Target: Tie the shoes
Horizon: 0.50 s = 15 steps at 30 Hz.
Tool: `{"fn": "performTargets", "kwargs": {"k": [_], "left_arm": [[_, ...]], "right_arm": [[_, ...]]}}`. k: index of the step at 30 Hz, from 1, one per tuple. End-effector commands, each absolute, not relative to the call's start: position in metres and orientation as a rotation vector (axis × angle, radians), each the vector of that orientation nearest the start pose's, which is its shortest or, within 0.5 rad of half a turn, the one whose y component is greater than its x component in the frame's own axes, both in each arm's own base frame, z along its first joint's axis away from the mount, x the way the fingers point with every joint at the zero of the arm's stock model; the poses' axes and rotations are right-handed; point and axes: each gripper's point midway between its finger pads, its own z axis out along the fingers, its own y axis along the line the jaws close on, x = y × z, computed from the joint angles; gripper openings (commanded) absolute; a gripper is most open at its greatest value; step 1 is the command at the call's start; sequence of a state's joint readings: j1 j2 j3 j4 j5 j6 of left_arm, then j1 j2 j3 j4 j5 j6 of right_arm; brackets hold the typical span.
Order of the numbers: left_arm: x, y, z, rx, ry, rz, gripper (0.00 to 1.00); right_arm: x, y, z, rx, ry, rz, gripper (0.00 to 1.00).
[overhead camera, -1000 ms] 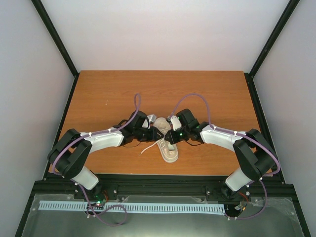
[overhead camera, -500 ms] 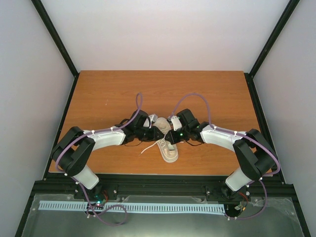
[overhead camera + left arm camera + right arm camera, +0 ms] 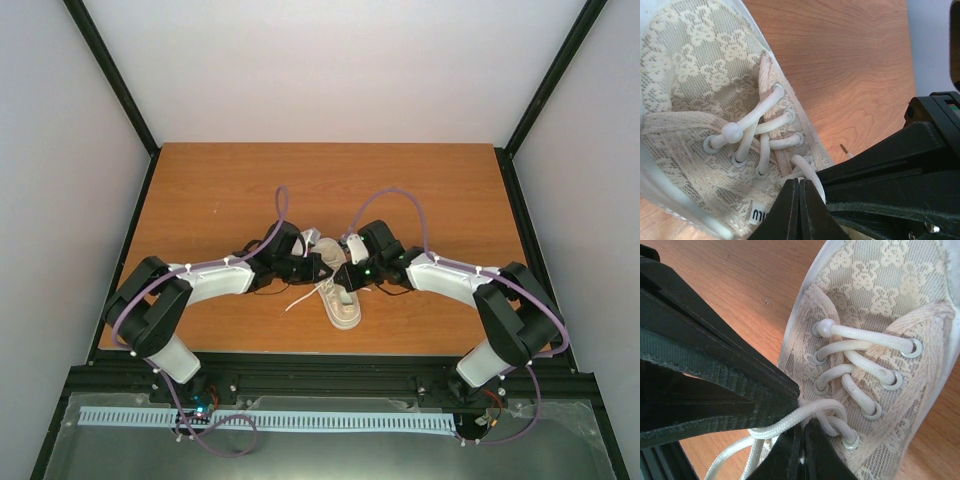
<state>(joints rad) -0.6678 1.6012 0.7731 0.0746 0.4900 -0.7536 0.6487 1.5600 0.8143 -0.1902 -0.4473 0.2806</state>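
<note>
Sneaker [image 3: 340, 303]: cream, lace-patterned, mid-table [image 3: 200, 190], between both grippers.
Left gripper [image 3: 799, 186]: fingers pressed together, pinching the lace [image 3: 807, 166] by the top eyelets.
Right gripper [image 3: 801, 432]: closed tight over the lace.

A brown wood-grain surface [image 3: 200, 200] sits in a plain booth. A white back wall [image 3: 330, 70] stands along its far edge, pale side walls [image 3: 50, 220] flank its left and right edges, and black frame posts [image 3: 110, 75] slant up from both far corners. Past the near edge lie a black rail [image 3: 330, 372] and a white slotted strip [image 3: 130, 415] on a grey plate [image 3: 570, 440], all under soft, even light.
</note>
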Motion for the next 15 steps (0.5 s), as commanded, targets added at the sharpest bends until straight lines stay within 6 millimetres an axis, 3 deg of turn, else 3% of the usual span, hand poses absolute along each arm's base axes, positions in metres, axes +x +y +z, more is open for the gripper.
{"fn": "performTargets", "kwargs": {"k": [1,5,7,12,15], "left_arm": [[0.277,-0.312,0.108,0.153,2.467,-1.204,0.01],[0.278,-0.307,0.109,0.121,2.462,-1.182,0.01],[0.278,-0.307,0.108,0.116,2.47,-1.183,0.01],[0.276,-0.308,0.104,0.11,2.483,-1.191,0.01],[0.276,-0.308,0.106,0.114,2.48,-1.197,0.01]], "right_arm": [[0.256,0.282,0.08,-0.664,2.506,0.885,0.04],[0.258,0.274,0.088,-0.648,2.497,0.828,0.19],[0.259,0.269,0.098,-0.635,2.481,0.797,0.32],[0.258,0.254,0.124,-0.571,2.437,0.736,0.52],[0.25,0.257,0.137,-0.556,2.403,0.694,0.62]]}}
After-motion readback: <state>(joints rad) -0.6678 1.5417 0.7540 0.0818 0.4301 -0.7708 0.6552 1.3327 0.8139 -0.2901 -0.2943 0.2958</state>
